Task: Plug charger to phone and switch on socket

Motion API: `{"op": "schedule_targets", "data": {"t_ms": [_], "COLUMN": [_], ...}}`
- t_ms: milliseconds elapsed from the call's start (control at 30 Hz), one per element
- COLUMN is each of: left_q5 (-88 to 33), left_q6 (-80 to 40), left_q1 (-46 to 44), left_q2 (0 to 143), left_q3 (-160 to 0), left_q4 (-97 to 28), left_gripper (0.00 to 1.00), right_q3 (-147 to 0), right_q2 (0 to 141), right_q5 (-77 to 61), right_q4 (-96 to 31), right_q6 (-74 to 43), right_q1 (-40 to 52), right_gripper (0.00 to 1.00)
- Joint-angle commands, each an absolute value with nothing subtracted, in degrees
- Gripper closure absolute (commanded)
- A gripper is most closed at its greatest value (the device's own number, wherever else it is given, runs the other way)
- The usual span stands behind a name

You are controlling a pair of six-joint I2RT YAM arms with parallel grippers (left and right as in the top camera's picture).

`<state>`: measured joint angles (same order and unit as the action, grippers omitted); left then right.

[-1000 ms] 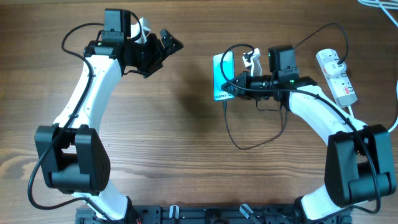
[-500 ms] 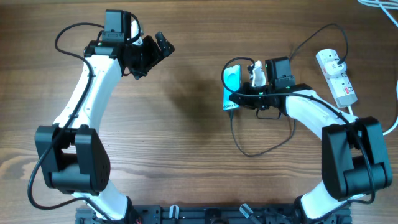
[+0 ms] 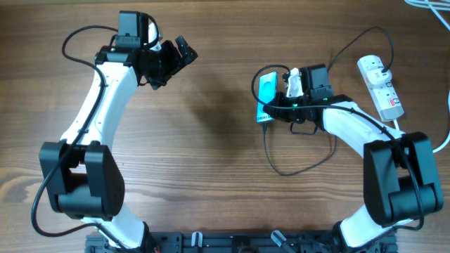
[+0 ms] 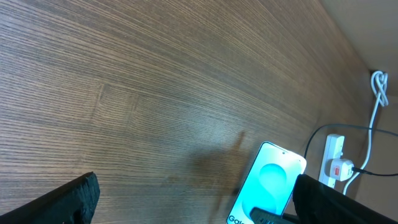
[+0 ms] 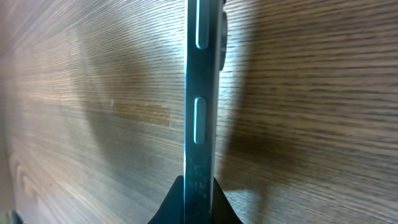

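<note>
The phone (image 3: 267,88) sits right of centre on the wooden desk (image 3: 218,147), its cyan screen facing up and toward the left, the small text at its near end. It is tipped up on one long edge rather than lying flat (the right wrist view looks straight along its thin metal side (image 5: 202,93), buttons showing). The right gripper (image 3: 273,105) has its fingers clenched on that edge, grasping the phone at the bottom of the right wrist view (image 5: 199,200).

The charger (image 3: 285,173), a thin black cable, runs from the phone's near end, loops toward the near side of the desk and curves back up under the right arm. Its tip meets the phone's near end, but whether it is seated in the port cannot be told.

The socket (image 3: 381,88) lies well apart to the right, near the far right corner, a white strip with small red marks; the left wrist view also catches it (image 4: 334,146) beyond the phone (image 4: 270,183).

The left gripper (image 3: 179,53) hangs over the far left of the desk, its fingers (image 4: 68,199) spread wide and released, grasping nothing.
</note>
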<state>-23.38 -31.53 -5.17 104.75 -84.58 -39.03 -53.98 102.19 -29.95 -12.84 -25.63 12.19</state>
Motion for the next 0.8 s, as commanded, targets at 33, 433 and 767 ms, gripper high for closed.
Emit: {"op": "schedule_targets", "data": {"t_ms": [33,433,767], "left_q5": [-22.39,-22.39,-22.39], "left_q6": [-30.22,-30.22,-30.22], "left_q1": [-4.97,-4.97,-4.97], "left_q2": [103.88,103.88,103.88], "left_q3": [-84.62,-84.62,-84.62], "left_q4": [-38.96,-38.96,-38.96], "left_gripper": [0.00,0.00,0.00], "right_q3": [-53.87,-53.87,-53.87], "right_q2": [104.27,108.07,108.18], "right_q5": [-27.86,-29.63,-29.61], "right_q4": [-12.82,-12.58,-12.78], "right_q6": [-25.47,-27.18,-27.14], "right_q1": [12.23,12.73,12.82], "right_gripper": [0.96,0.90,0.49]}}
